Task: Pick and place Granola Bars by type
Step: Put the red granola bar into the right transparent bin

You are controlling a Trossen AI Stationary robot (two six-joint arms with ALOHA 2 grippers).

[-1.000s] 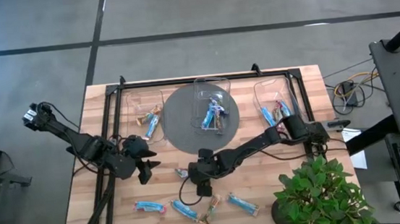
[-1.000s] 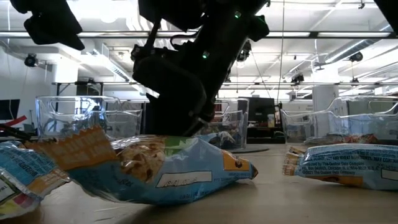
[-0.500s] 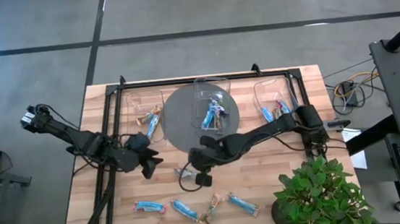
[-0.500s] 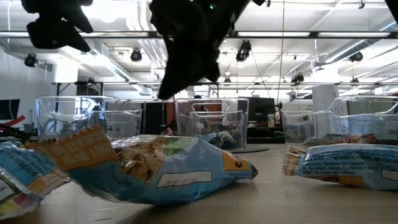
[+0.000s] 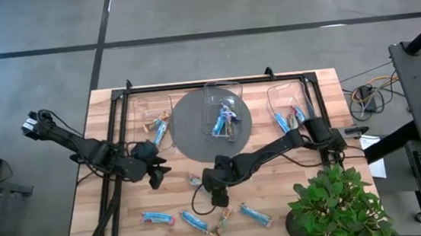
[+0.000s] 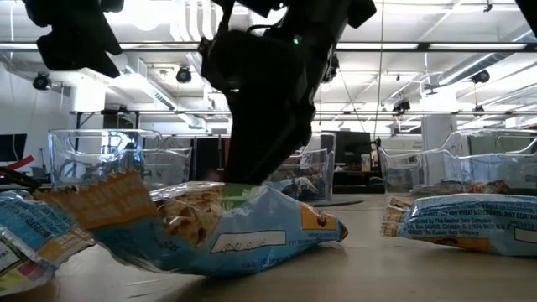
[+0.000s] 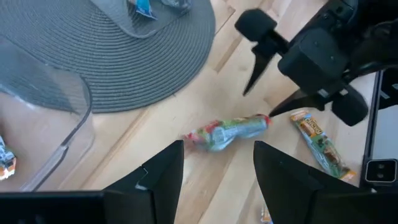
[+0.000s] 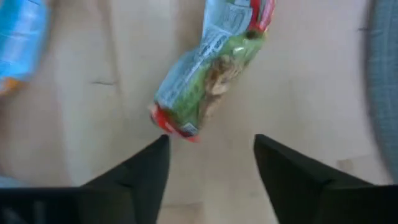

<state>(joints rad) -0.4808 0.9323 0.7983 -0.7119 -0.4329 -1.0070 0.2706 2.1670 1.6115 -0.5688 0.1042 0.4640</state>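
Observation:
A crumpled bar in a red-and-green wrapper (image 5: 194,179) lies flat on the wood near the grey mat; it also shows in the right wrist view (image 8: 208,74) and the left wrist view (image 7: 227,132). My right gripper (image 5: 209,185) (image 8: 208,163) hovers open just beside it, fingers pointing at it, apart from it. My left gripper (image 5: 154,175) (image 7: 217,180) waits open, left of the bar. Several blue bars (image 5: 194,222) and a tan-green one (image 5: 223,221) lie along the near edge. More bars sit in the bins.
Three clear bins stand along the far side: left (image 5: 154,123), middle (image 5: 222,94) on a round grey mat (image 5: 189,131), right (image 5: 290,111). A potted plant (image 5: 333,206) fills the near right corner. Bare wood lies between the mat and the near row of bars.
My right gripper rose clear of the table about half a second ago, then came down again beside the red-and-green bar, ending slightly nearer the table's right and near edges. The bar has stayed on the table. My left gripper stayed almost still.

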